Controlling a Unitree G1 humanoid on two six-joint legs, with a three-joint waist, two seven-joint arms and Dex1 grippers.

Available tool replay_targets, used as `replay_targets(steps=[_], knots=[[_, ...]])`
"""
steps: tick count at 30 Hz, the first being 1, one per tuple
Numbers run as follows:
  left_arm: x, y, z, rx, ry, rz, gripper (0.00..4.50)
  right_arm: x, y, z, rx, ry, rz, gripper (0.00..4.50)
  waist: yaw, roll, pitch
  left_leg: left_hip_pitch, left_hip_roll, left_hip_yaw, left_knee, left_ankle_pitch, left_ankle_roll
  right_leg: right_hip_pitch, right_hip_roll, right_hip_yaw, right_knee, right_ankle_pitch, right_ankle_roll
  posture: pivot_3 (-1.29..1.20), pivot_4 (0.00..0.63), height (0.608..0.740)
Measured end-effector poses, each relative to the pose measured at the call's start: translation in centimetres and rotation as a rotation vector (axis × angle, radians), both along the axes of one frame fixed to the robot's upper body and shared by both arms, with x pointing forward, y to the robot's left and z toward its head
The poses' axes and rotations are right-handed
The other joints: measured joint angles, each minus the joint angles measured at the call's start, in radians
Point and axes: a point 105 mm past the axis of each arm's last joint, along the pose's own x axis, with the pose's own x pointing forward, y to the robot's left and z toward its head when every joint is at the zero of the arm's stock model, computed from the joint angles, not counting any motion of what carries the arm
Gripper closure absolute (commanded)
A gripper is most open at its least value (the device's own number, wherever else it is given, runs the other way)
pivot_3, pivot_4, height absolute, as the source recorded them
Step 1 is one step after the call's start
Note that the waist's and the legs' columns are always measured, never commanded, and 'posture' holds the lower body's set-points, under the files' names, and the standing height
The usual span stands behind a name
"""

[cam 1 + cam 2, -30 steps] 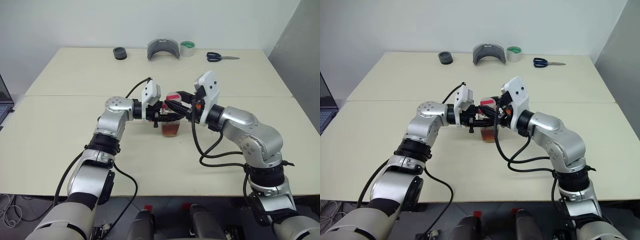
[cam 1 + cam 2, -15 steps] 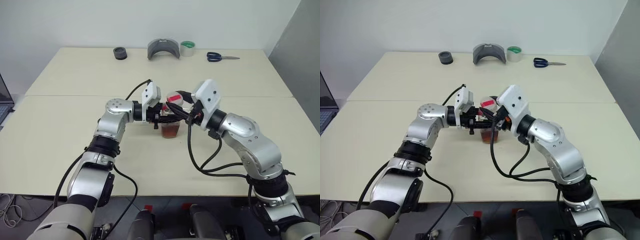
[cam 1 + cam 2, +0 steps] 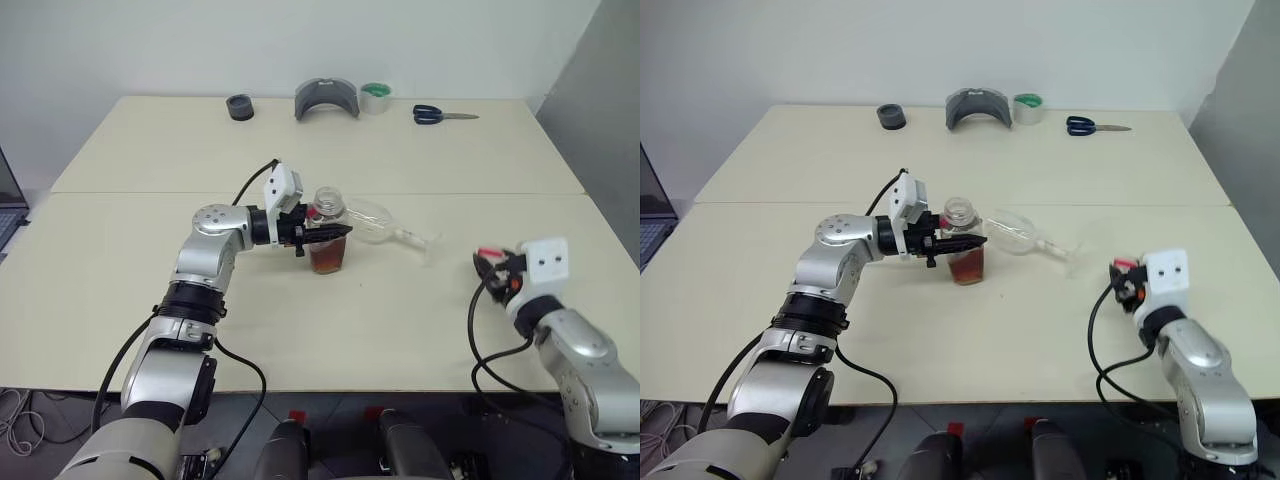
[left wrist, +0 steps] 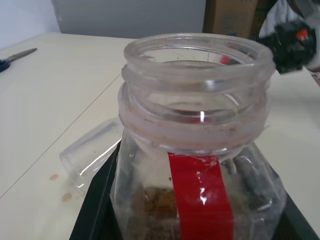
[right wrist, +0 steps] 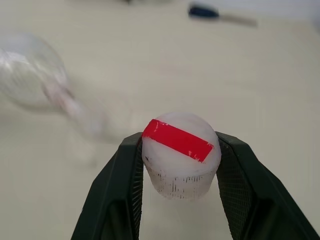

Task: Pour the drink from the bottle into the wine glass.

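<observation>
The bottle [image 3: 326, 236] is held upright above the middle of the table, its wide neck uncapped, a red strip [image 4: 200, 192] down its side. The amber drink [image 3: 327, 262] fills its lower part. My left gripper [image 3: 335, 232] reaches in level from the left and is shut on the bottle's body. The wine glass [image 3: 378, 221] lies on its side just behind and right of the bottle, foot pointing right. My right gripper [image 5: 180, 146] is low at the table's right side, shut on the white cap [image 5: 180, 152] with its red band.
Along the far edge of the table lie a black ring [image 3: 239, 106], a grey curved piece [image 3: 326, 97], a green tape roll [image 3: 375, 96] and blue scissors [image 3: 440, 114]. A laptop corner [image 3: 8, 200] shows at the far left.
My right gripper has left the bottle's neck and swung right and down with the cap in it. The bottle is now uncapped. The left gripper keeps its hold, shifted slightly left.
</observation>
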Motion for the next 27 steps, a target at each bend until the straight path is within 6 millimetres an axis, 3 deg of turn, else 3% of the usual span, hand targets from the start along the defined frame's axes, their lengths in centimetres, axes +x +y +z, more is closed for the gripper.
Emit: replay_targets(steps=[5, 12, 20, 23, 25, 27], knots=[[0.0, 0.2, 0.0, -0.009, -0.004, 0.039, 2.79, -0.2, -0.7, -1.8, 0.026, 0.081, -0.043, 0.05, 0.003, 0.000, 0.000, 0.000, 0.000, 0.001, 0.000, 0.000, 0.000, 0.000, 0.000, 0.001, 0.000, 0.000, 0.000, 0.00, 0.150, 0.740], [1.3, 2.0, 1.3, -0.085, -0.019, 0.195, 2.79, -0.4, -2.7, -0.8, -0.200, 0.086, -0.017, 0.00, 0.007, 0.000, 0.000, 0.000, -0.001, 0.001, 0.000, 0.000, 0.000, 0.000, 0.000, 0.001, -0.001, 0.000, 0.000, 0.00, 0.150, 0.740], [2.9, 4.8, 1.6, -0.110, -0.050, 0.378, 2.79, -0.5, -2.9, 0.5, -0.601, 0.063, 0.133, 0.00, 0.006, 0.000, 0.000, 0.002, 0.000, 0.005, 0.000, 0.000, 0.000, 0.000, 0.001, 0.005, -0.001, 0.000, 0.001, 0.00, 0.150, 0.740], [3.2, 5.6, 1.7, -0.117, -0.059, 0.419, 2.79, -0.1, -1.9, 1.0, -0.509, 0.016, 0.140, 0.00, 0.007, -0.001, 0.000, 0.002, 0.000, 0.006, 0.000, 0.000, 0.000, 0.000, 0.000, 0.006, -0.001, 0.000, 0.001, 0.00, 0.150, 0.740], [3.3, 5.8, 1.8, -0.118, -0.067, 0.432, 2.79, 0.5, -0.9, 1.2, -0.200, -0.015, 0.091, 0.00, 0.007, -0.003, 0.000, 0.002, 0.001, 0.006, 0.000, 0.000, 0.000, 0.000, 0.001, 0.006, 0.000, 0.000, 0.000, 0.00, 0.150, 0.740], [3.4, 5.9, 1.8, -0.120, -0.069, 0.444, 2.79, 0.6, -0.5, 1.1, -0.048, -0.008, 0.078, 0.00, 0.010, -0.003, 0.000, 0.002, 0.000, 0.006, 0.000, 0.000, 0.000, 0.000, 0.000, 0.007, 0.000, 0.000, 0.000, 0.00, 0.150, 0.740]])
